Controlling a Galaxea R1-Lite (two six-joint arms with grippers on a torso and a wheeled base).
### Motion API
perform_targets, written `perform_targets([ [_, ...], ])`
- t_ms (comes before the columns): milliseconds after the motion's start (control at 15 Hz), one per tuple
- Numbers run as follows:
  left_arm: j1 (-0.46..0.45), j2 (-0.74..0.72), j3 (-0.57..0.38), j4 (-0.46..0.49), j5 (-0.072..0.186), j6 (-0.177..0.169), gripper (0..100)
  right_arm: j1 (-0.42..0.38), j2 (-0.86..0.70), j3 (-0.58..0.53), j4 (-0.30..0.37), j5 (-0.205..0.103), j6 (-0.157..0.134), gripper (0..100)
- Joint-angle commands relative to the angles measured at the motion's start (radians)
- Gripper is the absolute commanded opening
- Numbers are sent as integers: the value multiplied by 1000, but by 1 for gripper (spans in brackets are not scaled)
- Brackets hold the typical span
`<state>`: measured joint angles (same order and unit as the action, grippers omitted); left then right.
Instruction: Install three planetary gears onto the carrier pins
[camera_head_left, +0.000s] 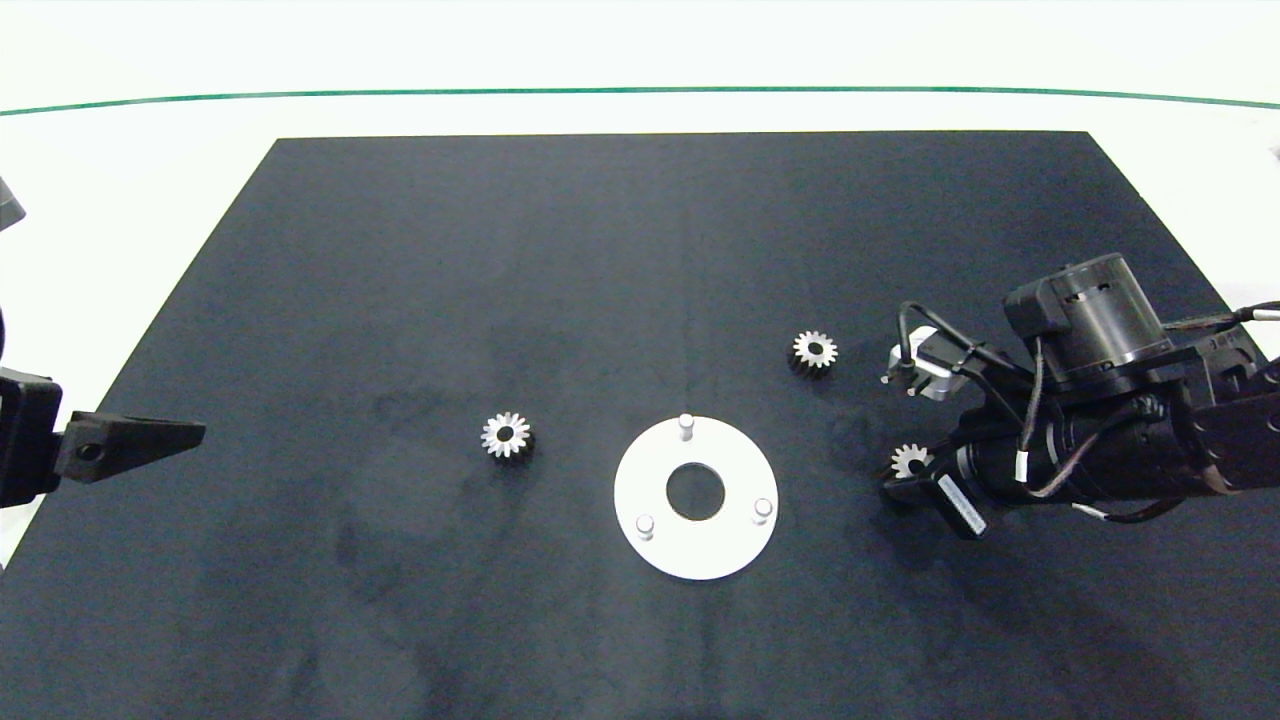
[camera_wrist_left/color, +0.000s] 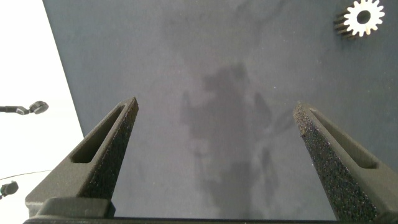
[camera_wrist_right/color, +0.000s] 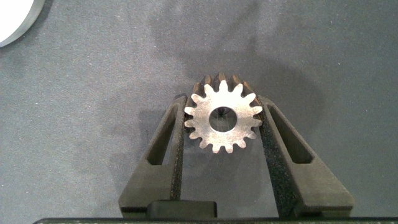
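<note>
A white round disc (camera_head_left: 660, 470) with a large centre hole lies mid-mat, and its three carrier pins (camera_head_left: 686, 424) stand bare. Three planetary gears show: one (camera_head_left: 507, 435) left of the disc, one (camera_head_left: 815, 350) at its upper right, and one (camera_head_left: 910, 460) to its right. That third gear (camera_wrist_right/color: 222, 120) sits between the fingers of my right gripper (camera_wrist_right/color: 224, 109), which press on both its sides just above or on the mat. My left gripper (camera_wrist_left/color: 214, 109) is open and empty at the mat's left edge (camera_head_left: 190, 432), with the left gear (camera_wrist_left/color: 364, 17) far off.
A black mat (camera_head_left: 400, 250) covers the white table (camera_head_left: 150, 120), and a green line (camera_head_left: 640, 89) runs across the far side. The disc's rim (camera_wrist_right/color: 15, 18) shows in a corner of the right wrist view.
</note>
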<state>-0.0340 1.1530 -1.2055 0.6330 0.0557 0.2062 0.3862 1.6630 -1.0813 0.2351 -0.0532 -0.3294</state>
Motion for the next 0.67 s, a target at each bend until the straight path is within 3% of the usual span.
perform_targets([
  [67, 0, -2, 0, 4, 1, 1, 100, 7, 0, 0, 1, 1, 0, 34],
  [667, -4, -6, 1, 4, 1, 1, 100, 16, -2, 15, 0, 0, 0, 16],
])
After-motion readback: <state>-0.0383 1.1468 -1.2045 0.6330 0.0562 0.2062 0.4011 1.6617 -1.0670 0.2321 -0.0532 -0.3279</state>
